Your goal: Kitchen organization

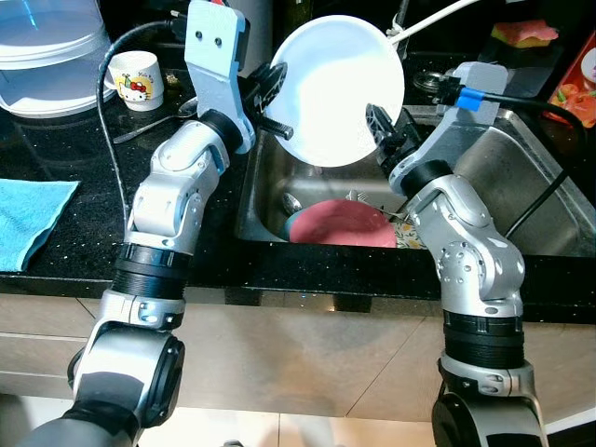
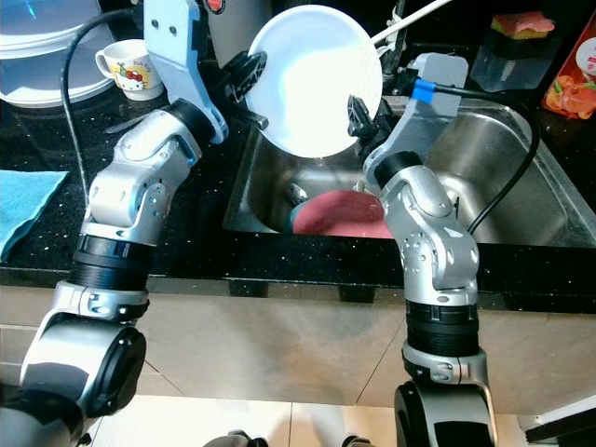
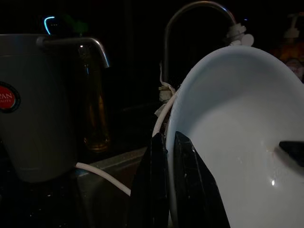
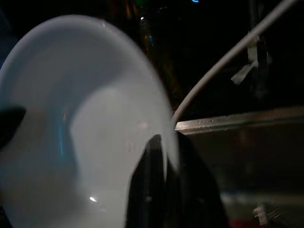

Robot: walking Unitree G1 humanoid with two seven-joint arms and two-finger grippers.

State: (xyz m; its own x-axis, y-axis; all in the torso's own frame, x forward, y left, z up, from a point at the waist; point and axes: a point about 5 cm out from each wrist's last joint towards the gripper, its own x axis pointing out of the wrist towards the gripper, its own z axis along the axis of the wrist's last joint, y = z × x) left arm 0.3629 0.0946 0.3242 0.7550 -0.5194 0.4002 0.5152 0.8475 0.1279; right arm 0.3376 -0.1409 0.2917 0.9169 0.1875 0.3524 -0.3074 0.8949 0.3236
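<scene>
A white plate is held upright above the sink, its face toward me. My left gripper is shut on its left rim, and the left wrist view shows the rim pinched between the two black fingers. On the plate's right rim my right gripper is shut too, with its fingers on either side of the edge. A pink plate lies in the sink below, next to some cutlery.
A cartoon mug and a clear plastic lidded container stand on the black counter at the left. A blue cloth lies at the near left. A metal kettle and the tap stand behind the sink. Packets sit at far right.
</scene>
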